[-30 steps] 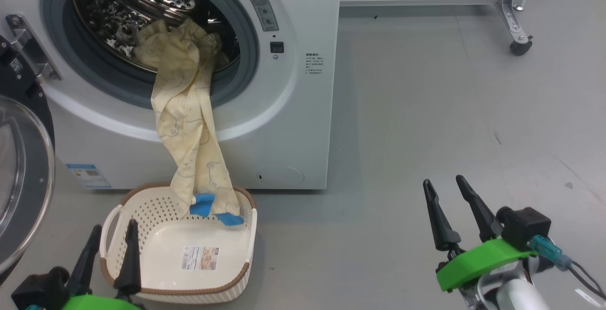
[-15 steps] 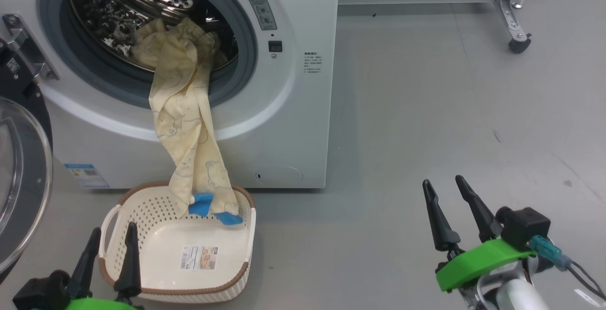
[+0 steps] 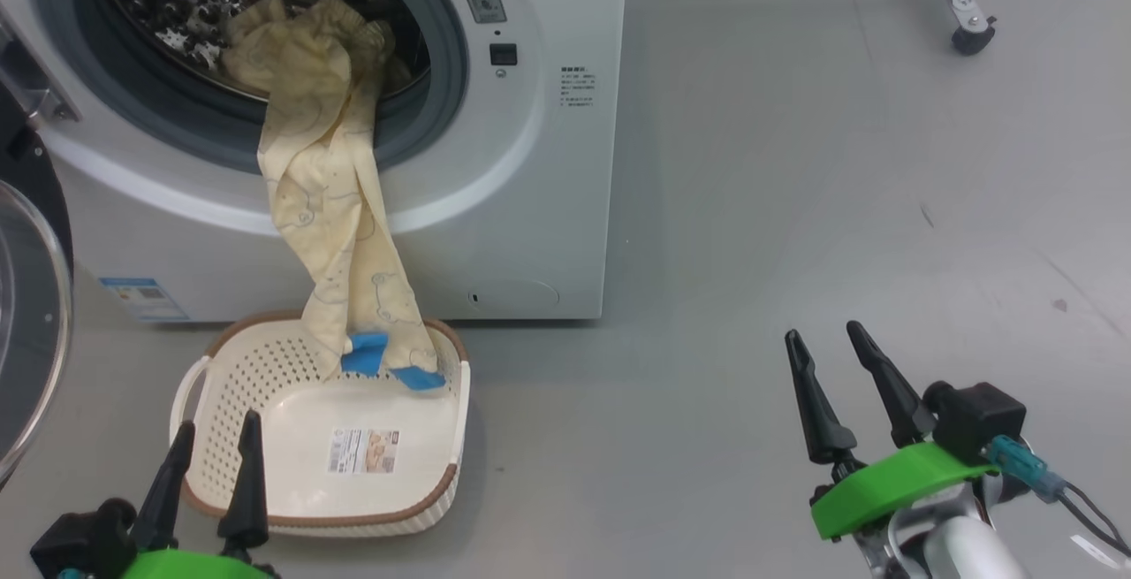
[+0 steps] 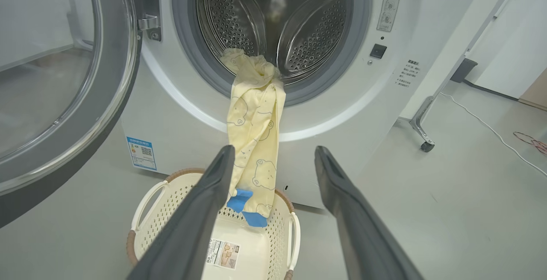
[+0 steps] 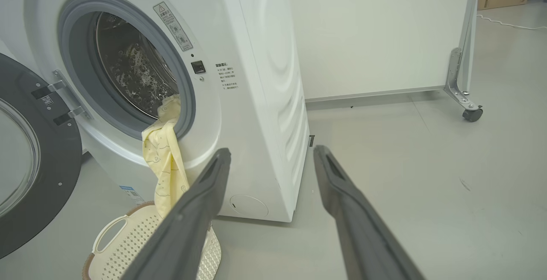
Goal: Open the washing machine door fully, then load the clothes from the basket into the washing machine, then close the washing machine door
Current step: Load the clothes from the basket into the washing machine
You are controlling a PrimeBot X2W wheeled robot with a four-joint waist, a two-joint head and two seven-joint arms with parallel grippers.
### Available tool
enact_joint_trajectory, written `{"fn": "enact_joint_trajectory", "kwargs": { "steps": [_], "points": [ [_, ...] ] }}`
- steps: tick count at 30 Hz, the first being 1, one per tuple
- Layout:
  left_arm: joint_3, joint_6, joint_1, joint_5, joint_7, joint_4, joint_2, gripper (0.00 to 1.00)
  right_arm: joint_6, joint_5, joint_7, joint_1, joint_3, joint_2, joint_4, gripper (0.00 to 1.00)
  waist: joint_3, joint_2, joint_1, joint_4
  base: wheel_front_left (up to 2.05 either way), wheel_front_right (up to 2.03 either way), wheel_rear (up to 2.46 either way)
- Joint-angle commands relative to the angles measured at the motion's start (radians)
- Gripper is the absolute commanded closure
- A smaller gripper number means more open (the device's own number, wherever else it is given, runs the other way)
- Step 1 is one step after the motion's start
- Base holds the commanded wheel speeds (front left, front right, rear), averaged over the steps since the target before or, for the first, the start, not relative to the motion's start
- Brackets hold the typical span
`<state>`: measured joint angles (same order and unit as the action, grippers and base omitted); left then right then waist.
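Observation:
The white washing machine stands with its door swung wide to the left. The cream-yellow clothes hang from the drum mouth over the grey gasket, their blue ends resting in the basket on the floor below. In the left wrist view the clothes drape from the drum into the basket. My left gripper hovers open at the basket's near rim, empty. My right gripper is open and empty over bare floor, far right of the machine.
A white panel on a metal leg with a caster stands behind the machine at the back right. A white cable trails on the floor there. Grey floor spreads to the right of the washer.
The whole head view has shifted, so the camera has moved: machine and basket sit slightly higher and further left in the picture. The clothes hang the same way, and both grippers stay open.

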<state>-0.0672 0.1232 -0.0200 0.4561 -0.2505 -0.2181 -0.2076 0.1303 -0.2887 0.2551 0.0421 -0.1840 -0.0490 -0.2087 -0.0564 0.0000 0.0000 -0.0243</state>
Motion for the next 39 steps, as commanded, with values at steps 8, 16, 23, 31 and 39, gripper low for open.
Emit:
{"fn": "enact_joint_trajectory", "kwargs": {
  "steps": [8, 16, 23, 31, 39],
  "points": [
    [0.021, 0.006, 0.205, 0.049, -0.007, -0.071, -0.064, 0.0, 0.0, 0.038, 0.007, 0.103, -0.029, -0.001, 0.069, 0.0, -0.201, 0.0, 0.0, -0.019, 0.0, 0.0, 0.0],
    [-0.065, 0.007, 0.4, 0.135, 0.003, -0.161, -0.136, 0.0, 0.0, 0.059, 0.007, 0.149, -0.027, -0.001, 0.098, 0.0, -0.357, 0.0, 0.0, -0.038, 0.0, 0.0, 0.0],
    [-0.188, 0.007, 0.629, 0.256, 0.024, -0.289, -0.21, 0.0, 0.0, 0.074, 0.007, 0.185, -0.033, -0.001, 0.129, 0.0, -0.487, 0.0, 0.0, -0.069, 0.0, 0.0, 0.0],
    [-0.299, 0.007, 0.824, 0.346, 0.05, -0.412, -0.254, 0.0, 0.0, 0.07, 0.007, 0.201, -0.047, -0.001, 0.156, 0.0, -0.569, 0.0, 0.0, -0.115, 0.0, 0.0, 0.0],
    [-0.347, 0.007, 0.995, 0.372, 0.064, -0.59, -0.276, 0.0, 0.0, 0.052, 0.007, 0.212, -0.081, -0.001, 0.176, 0.0, -0.617, 0.0, 0.0, -0.168, 0.0, 0.0, 0.0]
  ]
}}
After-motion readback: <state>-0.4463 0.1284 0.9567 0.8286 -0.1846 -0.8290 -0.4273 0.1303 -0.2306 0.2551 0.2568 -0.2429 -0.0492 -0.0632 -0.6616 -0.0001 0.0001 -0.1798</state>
